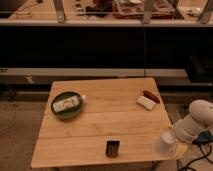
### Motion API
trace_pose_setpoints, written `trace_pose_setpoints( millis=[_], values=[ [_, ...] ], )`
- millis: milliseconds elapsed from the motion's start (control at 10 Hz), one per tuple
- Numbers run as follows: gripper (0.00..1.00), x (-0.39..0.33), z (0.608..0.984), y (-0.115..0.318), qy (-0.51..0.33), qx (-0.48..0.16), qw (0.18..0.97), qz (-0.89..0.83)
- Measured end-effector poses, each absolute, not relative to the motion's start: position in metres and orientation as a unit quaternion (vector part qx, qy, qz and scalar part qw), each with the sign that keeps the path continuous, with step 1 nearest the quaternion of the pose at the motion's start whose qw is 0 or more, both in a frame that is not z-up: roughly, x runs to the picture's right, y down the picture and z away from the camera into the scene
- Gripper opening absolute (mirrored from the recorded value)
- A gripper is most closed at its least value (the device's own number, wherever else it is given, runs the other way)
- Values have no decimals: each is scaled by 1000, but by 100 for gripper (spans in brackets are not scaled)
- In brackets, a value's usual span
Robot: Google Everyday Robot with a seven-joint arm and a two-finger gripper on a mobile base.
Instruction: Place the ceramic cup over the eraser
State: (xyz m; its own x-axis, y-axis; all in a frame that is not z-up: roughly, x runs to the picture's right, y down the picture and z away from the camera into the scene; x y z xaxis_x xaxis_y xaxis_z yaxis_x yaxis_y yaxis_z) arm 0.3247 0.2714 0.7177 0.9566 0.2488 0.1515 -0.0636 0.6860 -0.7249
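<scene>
Gripper (176, 140) at 4 o'clock, beside ceramic cup (164, 143); grip: cannot tell; move cup mouth-down toward 9 o'clock, ctr over eraser (112, 148).

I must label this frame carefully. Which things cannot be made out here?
Camera view:
Gripper, at the table's front right corner against the ceramic cup: its grip blends into the cup.
Arm: cut off by the right edge.
White item on the green plate: too small to identify.
Eraser: details too dark.
</scene>
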Motion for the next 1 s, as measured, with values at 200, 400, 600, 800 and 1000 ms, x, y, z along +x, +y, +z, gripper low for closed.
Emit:
trace_pose_setpoints(
  millis=[200,400,600,800,1000],
  values=[
    [53,322,722,271,-119,-387,910,86],
    [37,319,723,269,-119,-386,910,89],
    [18,315,723,261,-124,-380,912,97],
    [3,312,718,251,-132,-371,913,107],
    [2,308,709,243,-140,-363,915,108]
  ],
)
